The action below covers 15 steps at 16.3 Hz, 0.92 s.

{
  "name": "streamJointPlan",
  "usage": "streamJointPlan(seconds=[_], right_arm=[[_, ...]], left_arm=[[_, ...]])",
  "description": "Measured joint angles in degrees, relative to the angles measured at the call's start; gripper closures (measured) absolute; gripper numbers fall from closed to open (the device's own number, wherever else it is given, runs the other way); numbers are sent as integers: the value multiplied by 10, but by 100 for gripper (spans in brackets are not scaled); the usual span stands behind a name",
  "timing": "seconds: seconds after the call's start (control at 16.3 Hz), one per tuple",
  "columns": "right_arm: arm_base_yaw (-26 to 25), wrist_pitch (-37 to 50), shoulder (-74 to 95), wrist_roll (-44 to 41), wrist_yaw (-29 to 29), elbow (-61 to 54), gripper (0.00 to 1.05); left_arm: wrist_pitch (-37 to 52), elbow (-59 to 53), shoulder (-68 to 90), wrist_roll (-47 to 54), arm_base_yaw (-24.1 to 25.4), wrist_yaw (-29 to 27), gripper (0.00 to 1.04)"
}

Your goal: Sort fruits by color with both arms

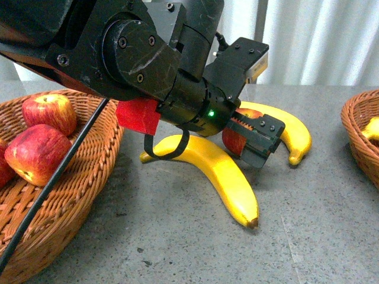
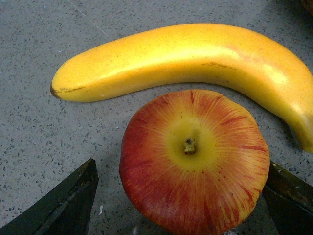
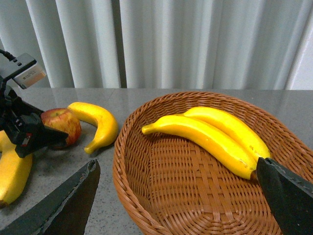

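Note:
A red apple (image 2: 193, 159) with a yellow top and dark stem sits on the grey table between my left gripper's open fingers (image 2: 68, 205), which stand either side of it without closing on it. In the front view the left gripper (image 1: 246, 139) reaches down over this apple (image 1: 232, 142). One banana (image 1: 219, 171) lies in front of it and another (image 1: 293, 133) behind, also seen in the left wrist view (image 2: 186, 56). My right gripper (image 3: 181, 196) is open and empty above a wicker basket (image 3: 122, 166) holding two bananas (image 3: 205, 134).
A wicker basket (image 1: 89, 177) at the left holds red apples (image 1: 35, 154). The right basket (image 1: 355, 142) shows at the front view's right edge with a banana (image 1: 372, 127) in it. White curtains hang behind the table.

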Motion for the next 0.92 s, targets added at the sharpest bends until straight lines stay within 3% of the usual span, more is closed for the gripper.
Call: streamJointPlan(seconds=[0.06,0.25,0.37,0.68,0.8,0.92], right_arm=[[0,0,0,0,0,0,6],[0,0,0,0,0,0,6],[0,0,0,0,0,0,6],[0,0,0,0,0,0,6],[0,0,0,0,0,0,6],[0,0,0,0,0,0,6]], left_arm=[[4,-1,0,4,1,3,7],[10,-2,1,14,-1,9,32],[16,-3,1,14,-1,19,40],[42,-31,-15,25,-14,2,43],[77,-66,-56,26,-23,-38,43],[142,-107,-116,23,-29,-118,43]])
